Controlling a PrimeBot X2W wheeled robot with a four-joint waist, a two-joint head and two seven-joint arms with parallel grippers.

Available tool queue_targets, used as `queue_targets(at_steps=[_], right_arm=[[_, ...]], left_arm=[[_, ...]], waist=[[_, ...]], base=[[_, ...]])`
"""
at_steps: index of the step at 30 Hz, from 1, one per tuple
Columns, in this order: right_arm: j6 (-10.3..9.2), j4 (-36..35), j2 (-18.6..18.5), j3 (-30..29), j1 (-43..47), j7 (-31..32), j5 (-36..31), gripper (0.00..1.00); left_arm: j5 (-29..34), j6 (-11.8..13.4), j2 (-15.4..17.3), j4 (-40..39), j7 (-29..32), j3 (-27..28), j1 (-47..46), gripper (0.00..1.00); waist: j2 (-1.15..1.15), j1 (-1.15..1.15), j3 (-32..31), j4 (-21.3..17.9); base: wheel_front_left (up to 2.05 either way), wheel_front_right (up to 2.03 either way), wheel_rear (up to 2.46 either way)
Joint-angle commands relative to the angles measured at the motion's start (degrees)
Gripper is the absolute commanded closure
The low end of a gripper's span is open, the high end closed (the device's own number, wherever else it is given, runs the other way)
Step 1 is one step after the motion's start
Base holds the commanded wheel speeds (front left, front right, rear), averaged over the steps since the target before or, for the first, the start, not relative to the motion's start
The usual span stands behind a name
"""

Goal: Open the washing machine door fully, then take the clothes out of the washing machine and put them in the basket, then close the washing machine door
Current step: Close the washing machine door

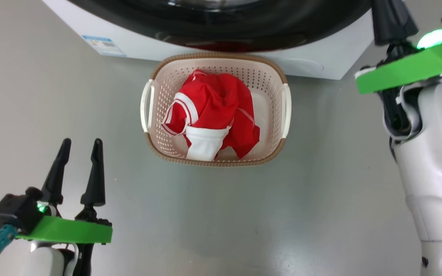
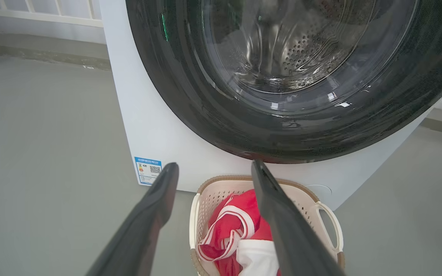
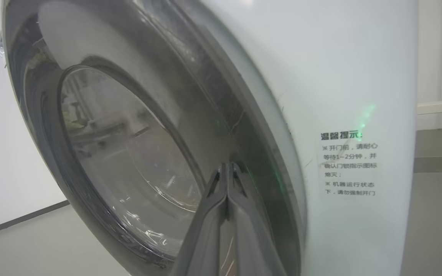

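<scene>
Progress on the task is judged to be near its end. Clothes (image 1: 215, 107), red with white trim, lie bunched inside the basket (image 1: 213, 163). The basket sits on the grey floor (image 1: 320, 191) just in front of the washing machine (image 1: 144, 46), directly below the door.

Drum: through the glass of the washing machine door (image 2: 190, 96), the left wrist view shows the perforated steel drum (image 2: 294, 53). No fabric is apparent in the part that can be seen. Unloading is judged complete, though the drum's lowest part is not fully in view.

Door: in the right wrist view its glossy black rim lies close against the white front panel, with no open gap apparent. Whether the latch has caught cannot be told.

Right gripper (image 3: 227, 166): fingers are pressed together with nothing between them. The tips sit at or just off the black rim near the door's outer edge, beside a printed notice (image 3: 349, 165) on the machine's front. Contact cannot be confirmed. The pose suits a closing push made with shut fingers.

Left gripper (image 1: 82, 142): fingers are spread apart and empty. It is held well above the floor to the left of the basket, apart from it and from the machine.

Outstanding: only confirmation that the door is fully seated. If it is not, a firm press on the rim is what remains.
</scene>
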Motion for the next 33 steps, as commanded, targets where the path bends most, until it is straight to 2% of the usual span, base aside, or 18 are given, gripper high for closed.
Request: queue_targets(at_steps=[1, 8, 17, 20, 22, 23, 33], right_arm=[[0.08, -1.5, 0.8, -0.2, -1.7, -0.7, -0.6, 1.0], [0.08, -1.5, 2.1, -2.4, -3.6, -0.7, -1.8, 1.0], [0.08, -1.3, 1.6, 1.5, 1.2, -0.7, -2.2, 0.98], [0.08, -1.9, 1.2, 2.9, 4.8, -0.7, -2.0, 0.58], [0.08, -2.3, 1.0, 3.3, 7.3, -0.7, -1.7, 0.07], [0.08, -2.4, 0.9, 3.6, 8.6, -0.7, -1.6, 0.0], [0.08, -1.7, 0.4, 4.3, 18.7, -0.7, -0.7, 0.0]], left_arm=[[-0.6, -0.2, 1.4, -1.3, -0.5, 1.9, -1.3, 0.0], [-0.8, -0.2, 1.6, -1.3, -0.5, 2.3, -2.3, 0.0], [-0.8, -0.2, 1.4, 0.2, -0.5, 2.2, -1.9, 0.0], [-1.2, -0.2, 1.5, 1.4, -0.5, 2.2, -1.3, 0.0], [-1.3, -0.2, 1.7, 2.0, -0.5, 2.4, -0.9, 0.0], [-1.4, -0.2, 1.8, 2.3, -0.5, 2.6, -0.6, 0.0], [-1.7, -0.2, 3.4, 4.6, -0.5, 3.2, 2.6, 0.0]], waist=[[0.0, 0.0, 1.0, 0.7], [0.0, 0.0, 1.8, 0.8], [0.0, 0.0, -0.6, 0.1], [0.0, 0.0, -2.3, -0.3], [0.0, 0.0, -3.6, -0.7], [0.0, 0.0, -4.2, -1.0], [0.0, 0.0, -10.2, -4.2]], base=[[0.0, 0.0, 0.0], [0.0, 0.0, 0.0], [0.0, 0.0, 0.0], [0.0, 0.0, 0.0], [0.0, 0.0, 0.0], [0.0, 0.0, 0.0], [0.0, 0.0, 0.0]])
